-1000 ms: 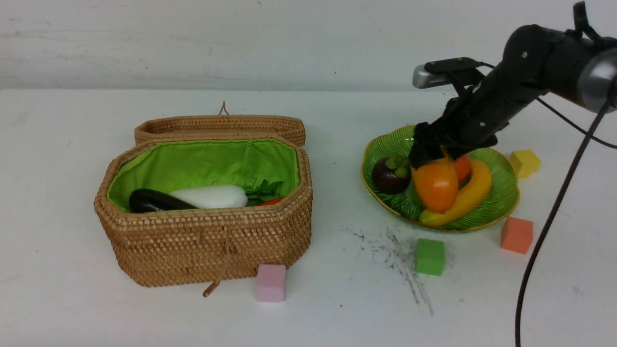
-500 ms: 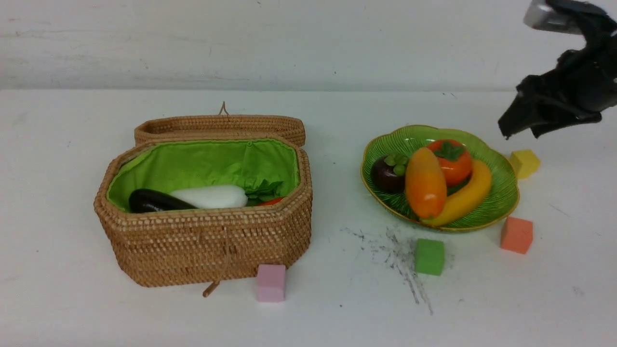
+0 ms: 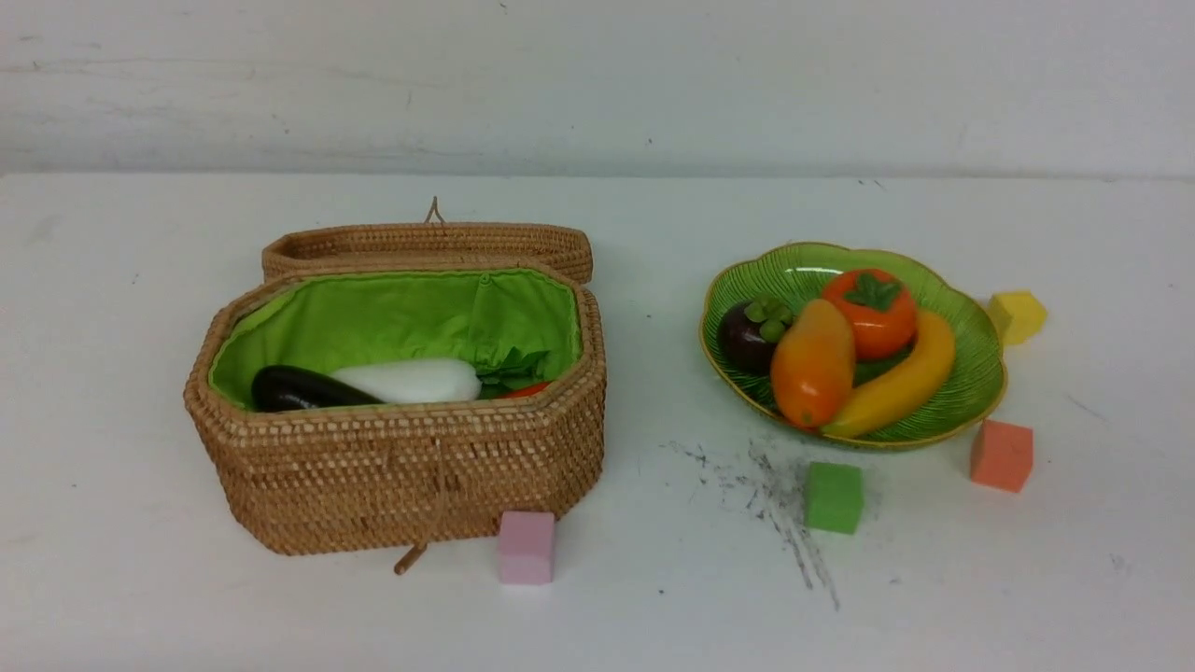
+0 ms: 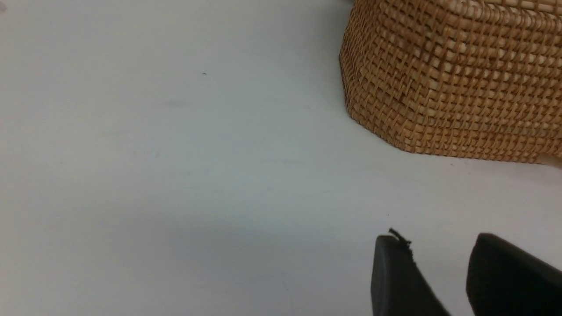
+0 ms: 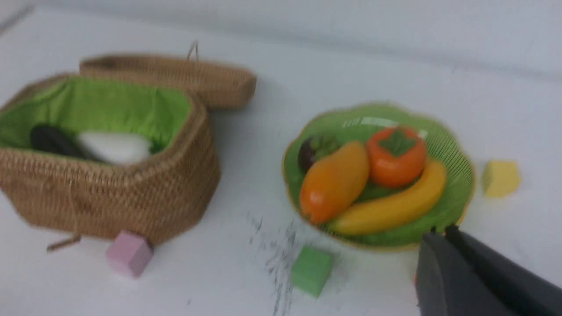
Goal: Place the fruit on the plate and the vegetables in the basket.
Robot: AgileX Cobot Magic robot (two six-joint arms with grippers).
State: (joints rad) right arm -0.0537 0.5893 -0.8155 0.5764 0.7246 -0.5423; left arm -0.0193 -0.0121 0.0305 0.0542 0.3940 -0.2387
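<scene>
The green plate (image 3: 971, 383) holds the mangosteen (image 3: 747, 336), the persimmon (image 3: 873, 313), the banana (image 3: 901, 378) and the orange-yellow mango (image 3: 810, 366). The open wicker basket (image 3: 401, 457) holds the eggplant (image 3: 294, 390), the white radish (image 3: 406, 381) and a sliver of the carrot (image 3: 523, 390). Neither arm shows in the front view. My right gripper (image 5: 441, 232) is shut and empty, high above the table, with the plate (image 5: 456, 193) and the basket (image 5: 109, 193) below it. My left gripper (image 4: 434, 243) is open and empty, low over bare table beside the basket (image 4: 456, 83).
Foam cubes lie on the table: pink (image 3: 526, 548) in front of the basket, green (image 3: 834, 497), orange (image 3: 1001, 455) and yellow (image 3: 1016, 315) around the plate. The basket lid (image 3: 425, 247) lies open behind it. Dark scuff marks (image 3: 775, 504) mark the table.
My right gripper let go of the mango on the plate, lifted up and to the right, and left the front view. The mango settled lower among the fruit.
</scene>
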